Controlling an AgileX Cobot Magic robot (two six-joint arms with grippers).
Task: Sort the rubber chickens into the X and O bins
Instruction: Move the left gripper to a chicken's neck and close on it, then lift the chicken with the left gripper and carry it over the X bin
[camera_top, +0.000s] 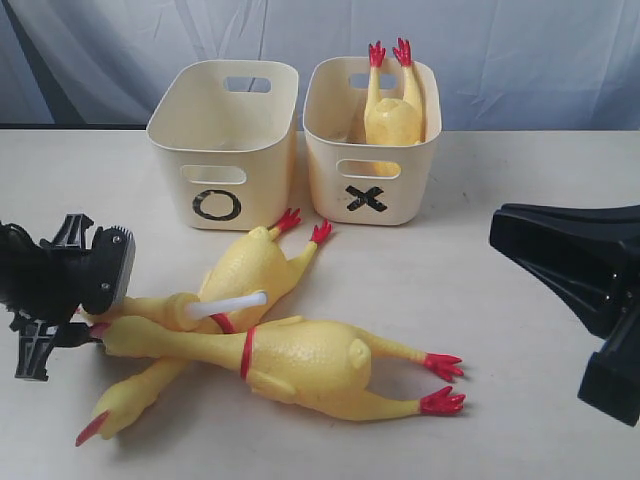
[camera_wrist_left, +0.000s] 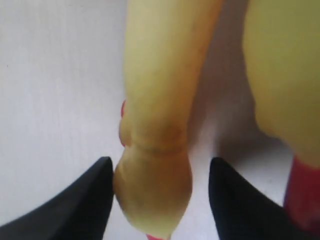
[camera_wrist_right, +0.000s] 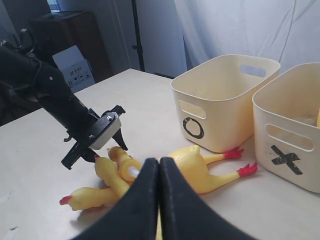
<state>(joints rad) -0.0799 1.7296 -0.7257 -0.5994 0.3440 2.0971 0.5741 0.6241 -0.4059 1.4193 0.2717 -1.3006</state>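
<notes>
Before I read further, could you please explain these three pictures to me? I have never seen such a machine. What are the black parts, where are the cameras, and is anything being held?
This is a robot with two arms, each ending in a black two-fingered gripper. One picture is from a camera off the arms; the other two are from cameras on each wrist.

On the table stand two cream tubs: the O bin, which looks empty as far as its inside shows, and the X bin with one rubber chicken in it, feet up. Three more chickens lie in a pile in front.

The left gripper is open, with a chicken's head between its fingers; nothing is gripped yet. The right gripper is shut and empty, away from the toys.
</notes>
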